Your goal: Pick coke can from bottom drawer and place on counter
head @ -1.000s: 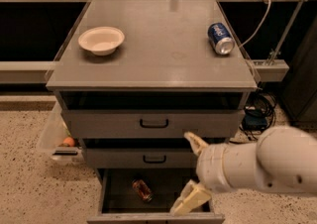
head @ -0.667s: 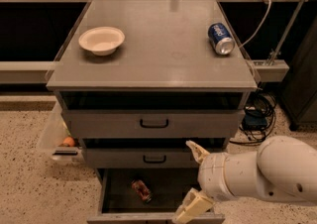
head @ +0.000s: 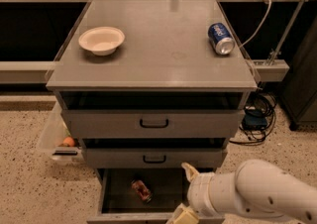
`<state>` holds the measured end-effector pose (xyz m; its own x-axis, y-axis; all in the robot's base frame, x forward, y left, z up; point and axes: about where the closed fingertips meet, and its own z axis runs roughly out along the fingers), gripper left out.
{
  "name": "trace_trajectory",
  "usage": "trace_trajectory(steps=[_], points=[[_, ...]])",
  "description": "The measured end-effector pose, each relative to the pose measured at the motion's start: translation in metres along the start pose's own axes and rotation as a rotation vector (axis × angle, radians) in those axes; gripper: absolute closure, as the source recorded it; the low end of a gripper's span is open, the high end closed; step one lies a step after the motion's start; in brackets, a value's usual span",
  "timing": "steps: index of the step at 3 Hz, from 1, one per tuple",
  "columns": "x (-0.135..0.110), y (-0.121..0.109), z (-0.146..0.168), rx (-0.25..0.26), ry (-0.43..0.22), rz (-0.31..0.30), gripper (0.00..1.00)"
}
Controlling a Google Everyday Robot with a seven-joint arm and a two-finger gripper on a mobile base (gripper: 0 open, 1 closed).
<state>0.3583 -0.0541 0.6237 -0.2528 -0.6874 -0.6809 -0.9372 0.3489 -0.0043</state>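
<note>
The coke can [head: 141, 191], red with silver ends, lies on its side on the dark floor of the open bottom drawer [head: 115, 199]. My gripper [head: 185, 193] is over the right part of that drawer, to the right of the can and apart from it. One cream fingertip [head: 189, 170] points up and back, the other [head: 182, 215] shows at the lower edge, so the fingers are spread and hold nothing. The grey counter [head: 158, 49] is the cabinet's broad top.
A white bowl [head: 101, 40] sits on the counter's left, and a blue soda can [head: 221, 38] lies on its right. Two shut drawers with black handles [head: 154, 123] are above the open one. A clear bin [head: 57, 136] with an orange stands left of the cabinet; cables lie on the floor at right.
My arm and gripper have moved lower and a little left over the open drawer. The coke can has not moved.
</note>
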Motion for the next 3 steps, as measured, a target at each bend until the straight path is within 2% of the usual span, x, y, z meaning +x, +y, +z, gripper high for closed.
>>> trace_trajectory(steps=[1,2,3], points=[[0.041,0.020,0.066,-0.045,0.003,0.114,0.00],[0.063,0.001,0.113,0.001,0.016,0.178,0.00],[0.065,-0.017,0.119,0.069,0.015,0.177,0.00]])
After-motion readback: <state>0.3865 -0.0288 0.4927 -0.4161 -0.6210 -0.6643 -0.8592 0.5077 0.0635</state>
